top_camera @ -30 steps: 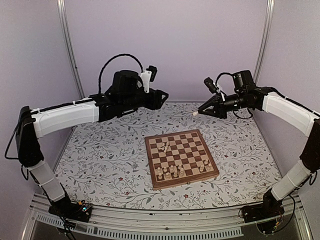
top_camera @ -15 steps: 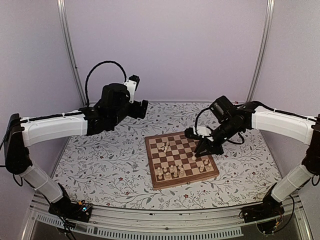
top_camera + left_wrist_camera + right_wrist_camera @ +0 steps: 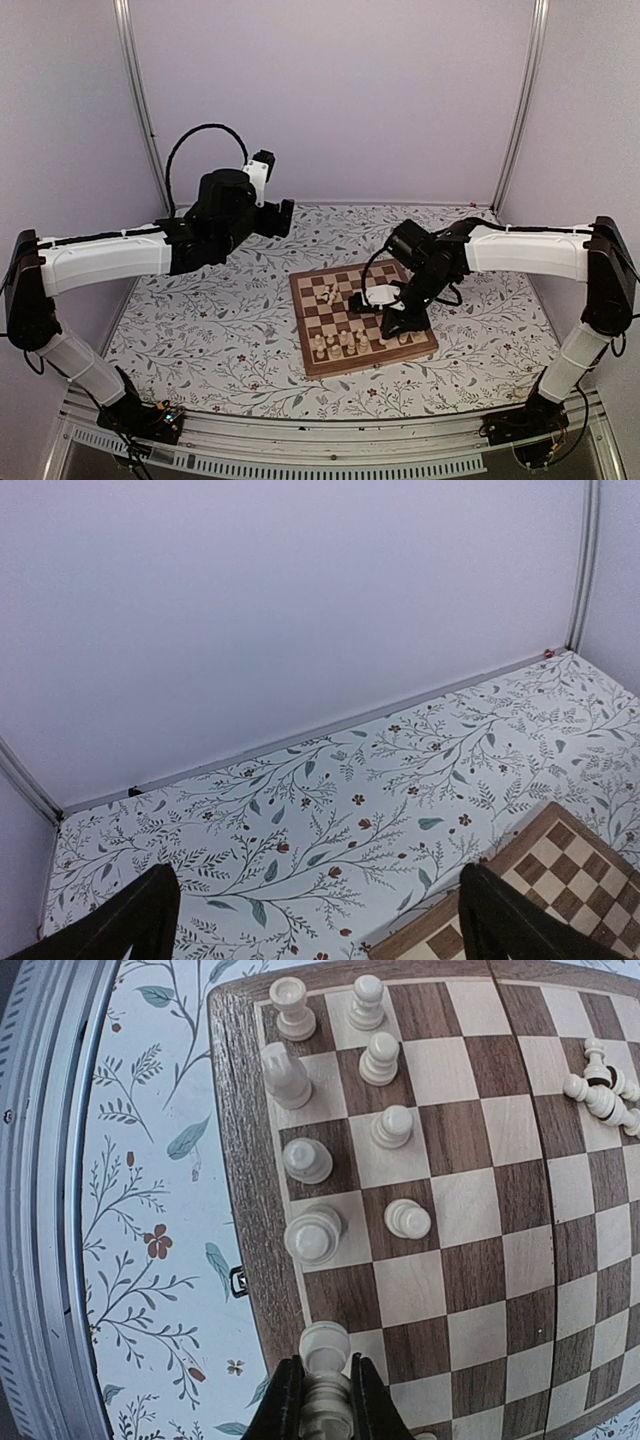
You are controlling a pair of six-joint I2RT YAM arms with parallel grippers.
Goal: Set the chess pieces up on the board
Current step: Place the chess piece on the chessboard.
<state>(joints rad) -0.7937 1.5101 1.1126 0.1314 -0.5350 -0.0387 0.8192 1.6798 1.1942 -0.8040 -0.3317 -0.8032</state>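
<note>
Eight chess pieces (image 3: 392, 1126) are seen standing upright in the right wrist view. They are gathered in the two rows of squares along one edge of the board (image 3: 470, 1270). A small heap of toppled pieces (image 3: 603, 1092) is seen lying farther in, well apart from them. The right gripper (image 3: 325, 1412) is held low over that same edge row, its jaws closed on a cream piece (image 3: 325, 1345) — the round foot is shown just past the fingers (image 3: 284, 1405). Whether the foot of this piece is touching the square cannot be told. The left gripper (image 3: 315, 945) is held high over the floral tabletop (image 3: 300, 820), near the far left corner of the board, with its dark fingers spread wide apart — only a corner of the board is caught in its view.
</note>
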